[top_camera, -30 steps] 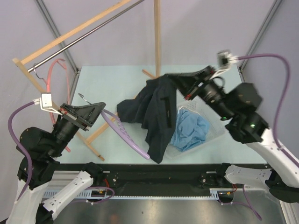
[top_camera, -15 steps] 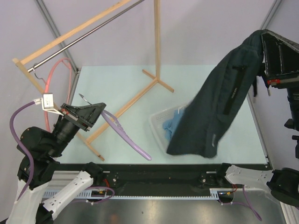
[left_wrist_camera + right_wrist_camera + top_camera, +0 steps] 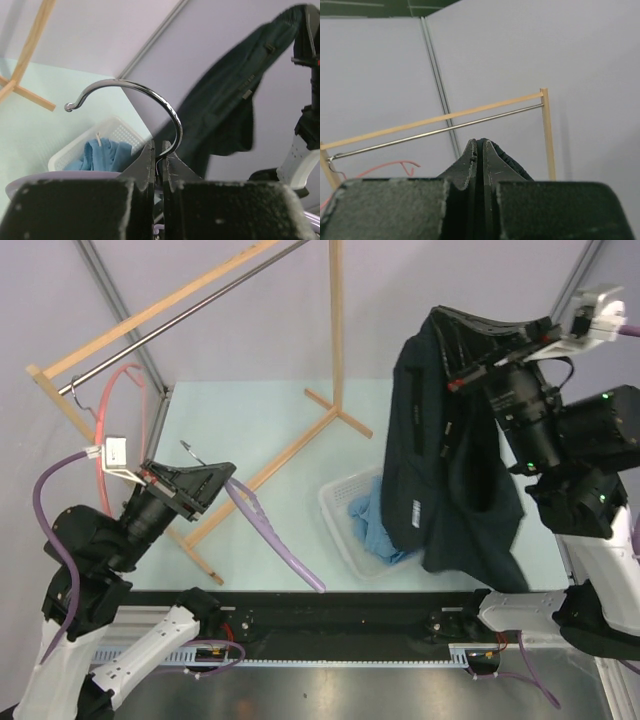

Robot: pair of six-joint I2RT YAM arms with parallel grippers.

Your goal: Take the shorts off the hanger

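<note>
- While the right gripper point(image 3: 462, 370) is pinching the top edge of the dark shorts point(image 3: 440, 460) with its jaws pressed fully together on the cloth, the garment is hanging free in the air at about 2 o'clock in the top view.
- Lower hem is dangling over the right side of the white basket point(image 3: 335, 525); cannot tell whether it is touching.
- Left gripper point(image 3: 222, 478), at 8 o'clock, is clamping the neck of the purple hanger point(image 3: 275, 540), jaws nearly closed on the wire. The hanger is carrying no cloth.
- Light-blue shorts point(image 3: 370, 525) are lying bunched in the basket at about 5 o'clock, partly hidden behind the dark pair.
- Progress, as a judgement: both pairs are looking clear of the hanger, so the removal itself is reading as done. What is remaining is lowering the dark pair, probably into the basket, and releasing it.
</note>
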